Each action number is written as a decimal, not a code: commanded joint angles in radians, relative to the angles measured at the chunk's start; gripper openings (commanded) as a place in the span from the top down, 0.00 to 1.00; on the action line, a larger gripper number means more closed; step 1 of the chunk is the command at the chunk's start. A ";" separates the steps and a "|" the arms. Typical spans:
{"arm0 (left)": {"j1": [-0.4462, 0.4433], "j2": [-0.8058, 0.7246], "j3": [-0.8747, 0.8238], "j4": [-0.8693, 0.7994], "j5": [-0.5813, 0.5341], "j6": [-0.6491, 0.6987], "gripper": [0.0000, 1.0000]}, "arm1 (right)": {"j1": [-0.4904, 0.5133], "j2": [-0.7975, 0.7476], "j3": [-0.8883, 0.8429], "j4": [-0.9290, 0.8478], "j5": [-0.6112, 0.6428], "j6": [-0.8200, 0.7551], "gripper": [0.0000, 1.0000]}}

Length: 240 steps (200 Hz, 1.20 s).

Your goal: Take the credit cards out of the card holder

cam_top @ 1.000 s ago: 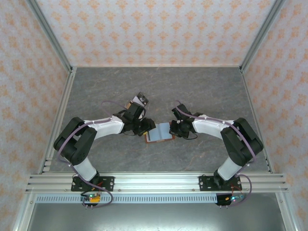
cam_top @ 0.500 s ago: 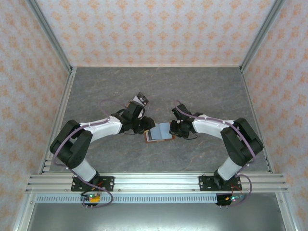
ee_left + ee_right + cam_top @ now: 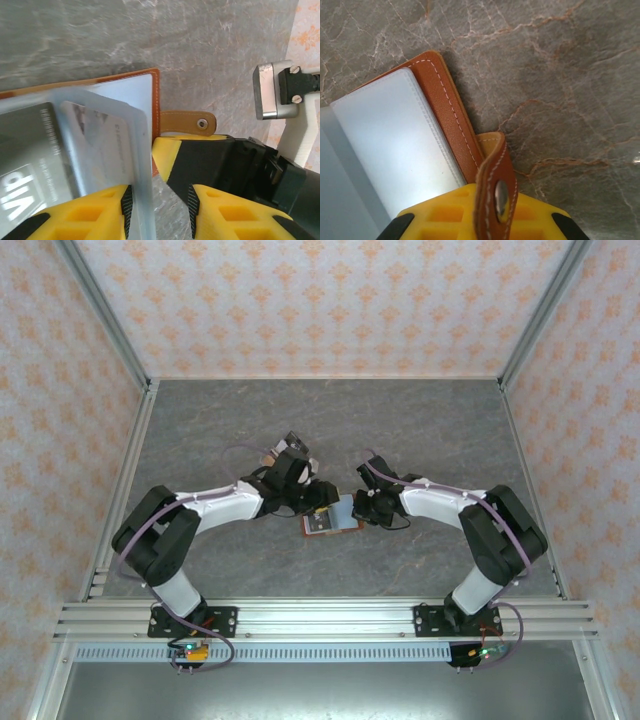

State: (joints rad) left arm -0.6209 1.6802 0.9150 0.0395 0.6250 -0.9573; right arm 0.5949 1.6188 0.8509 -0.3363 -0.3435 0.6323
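Against a second ago, our left claw (image 3: 318,502) has slid in over the card holder (image 3: 333,521) at its 10 o'clock corner. Its jaws are apart, a clear card sleeve (image 3: 115,150) between them. The right claw (image 3: 362,507) sits at the 3 o'clock edge; we cannot tell its grip. The card holder lies mid-way on the grey marbled surface (image 3: 420,430) — peach-patterned walls (image 3: 320,300) around.

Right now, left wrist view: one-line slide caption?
Left gripper open around a clear sleeve of the card holder, VIP card visible, snap strap beside.
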 commanded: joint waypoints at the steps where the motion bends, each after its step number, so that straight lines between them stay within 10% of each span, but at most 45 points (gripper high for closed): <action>1: -0.023 0.043 0.060 0.034 0.020 -0.019 0.62 | -0.009 -0.103 0.029 -0.081 0.093 -0.036 0.88; 77: 0.051 0.029 0.068 -0.045 -0.050 -0.012 0.59 | -0.021 -0.243 0.078 -0.131 0.039 -0.056 0.87; 240: 0.048 0.101 0.006 -0.028 -0.036 -0.038 0.65 | 0.075 0.106 0.187 -0.131 0.062 -0.031 0.84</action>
State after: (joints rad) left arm -0.5705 1.7744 0.9218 -0.0032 0.5915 -0.9909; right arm 0.6716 1.6978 1.0336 -0.4591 -0.3035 0.5800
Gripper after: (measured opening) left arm 0.350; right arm 0.160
